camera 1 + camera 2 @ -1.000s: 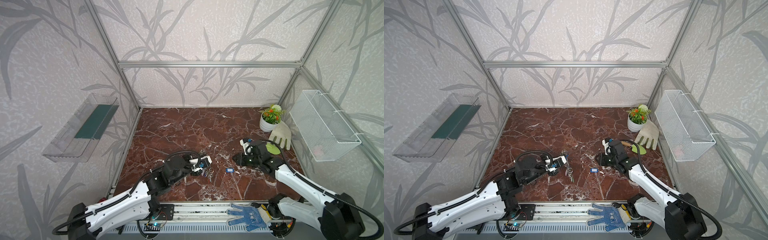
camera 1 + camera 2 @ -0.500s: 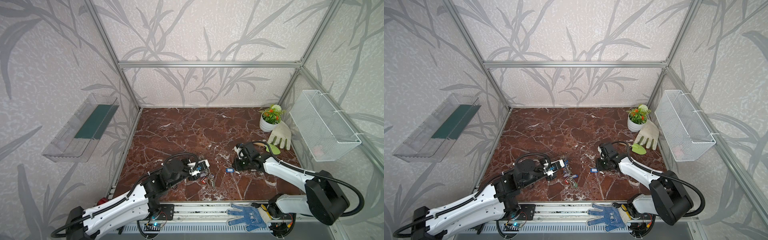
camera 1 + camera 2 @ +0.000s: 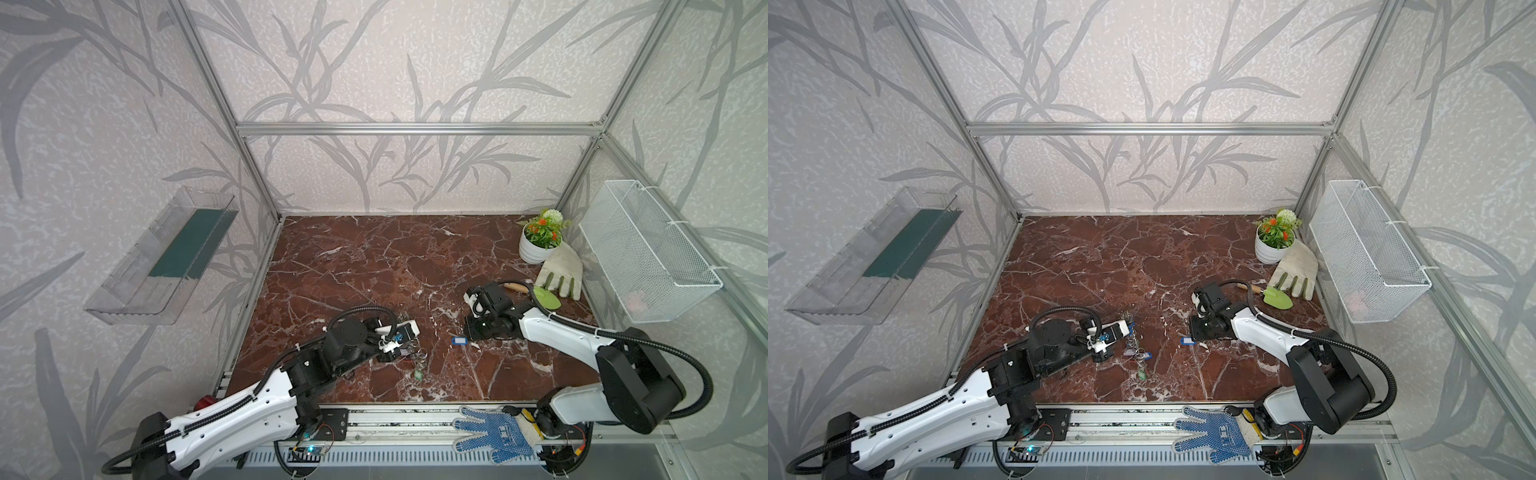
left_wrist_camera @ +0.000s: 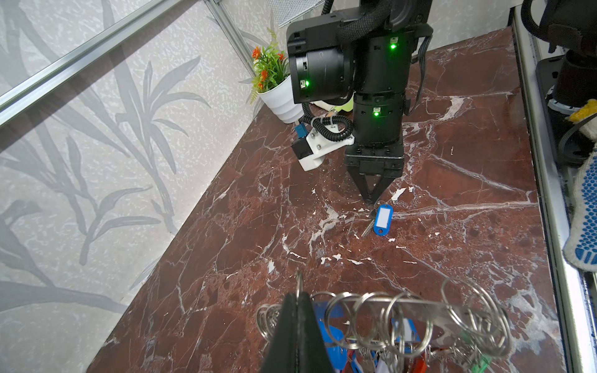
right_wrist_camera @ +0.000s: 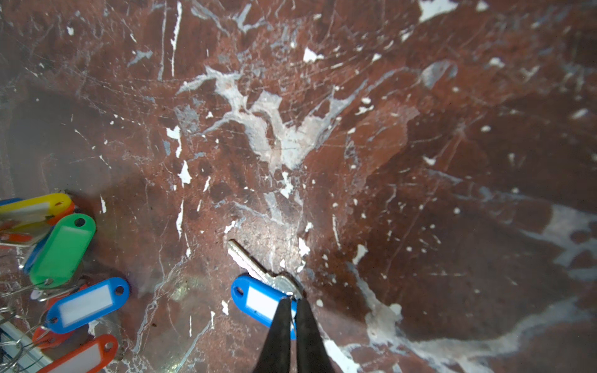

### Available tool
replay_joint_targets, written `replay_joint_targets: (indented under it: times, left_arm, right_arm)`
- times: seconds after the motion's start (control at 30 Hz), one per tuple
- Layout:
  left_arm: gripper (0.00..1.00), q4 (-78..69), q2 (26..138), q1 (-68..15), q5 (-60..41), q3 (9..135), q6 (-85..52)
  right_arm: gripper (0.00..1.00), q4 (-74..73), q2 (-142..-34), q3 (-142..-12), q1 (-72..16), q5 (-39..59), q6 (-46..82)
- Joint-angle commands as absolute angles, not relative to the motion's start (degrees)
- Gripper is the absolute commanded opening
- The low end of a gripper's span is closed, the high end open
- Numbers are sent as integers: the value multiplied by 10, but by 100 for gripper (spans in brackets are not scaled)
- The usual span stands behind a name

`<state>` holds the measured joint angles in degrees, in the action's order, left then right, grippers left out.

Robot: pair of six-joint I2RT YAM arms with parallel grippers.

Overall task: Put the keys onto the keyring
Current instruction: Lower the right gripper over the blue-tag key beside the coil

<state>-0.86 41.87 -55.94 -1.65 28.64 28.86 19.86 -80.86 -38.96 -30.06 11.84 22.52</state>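
Left gripper (image 4: 298, 300) clamps flat grey metal keyring (image 4: 416, 306) upright, offering its rings; right gripper (image 5: 290, 302) seemingly pinches blue-tagged silver key (image 5: 255, 297).

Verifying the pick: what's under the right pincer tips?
The blue-tagged key, flat on the marble table: the right pincer covers the tag's end beside the key head. How they join is hidden under the tips, so a pinch can't be confirmed.

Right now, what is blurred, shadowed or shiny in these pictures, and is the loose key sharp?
Right wrist view: the blue-tagged key is sharp, the floor beside it shines pale, the yellow tag at the edge is soft, with shadow next to it. Left wrist view: the keyring near the lens is slightly blurred. Both top views: even light.
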Motion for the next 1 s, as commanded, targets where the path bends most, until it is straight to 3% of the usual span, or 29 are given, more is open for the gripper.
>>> replay_joint_targets:
  times: [0.0, 0.1, 0.23, 0.7, 0.97]
  left_arm:
    - [0, -48, 408, -562, -24, 285, 287]
    - [0, -47, 409, -562, -24, 285, 286]
    - [0, -48, 410, -562, -24, 286, 286]
    - [0, -49, 409, -563, -26, 286, 285]
    - [0, -49, 409, -563, -28, 286, 287]
  right_arm:
    - [12, 220, -811, -402, -303, 111, 215]
    - [19, 219, -813, -403, -302, 118, 214]
    - [19, 219, -820, -404, -303, 126, 212]
    - [1, 212, -812, -397, -304, 125, 207]
    - [0, 155, -764, -379, -305, 124, 219]
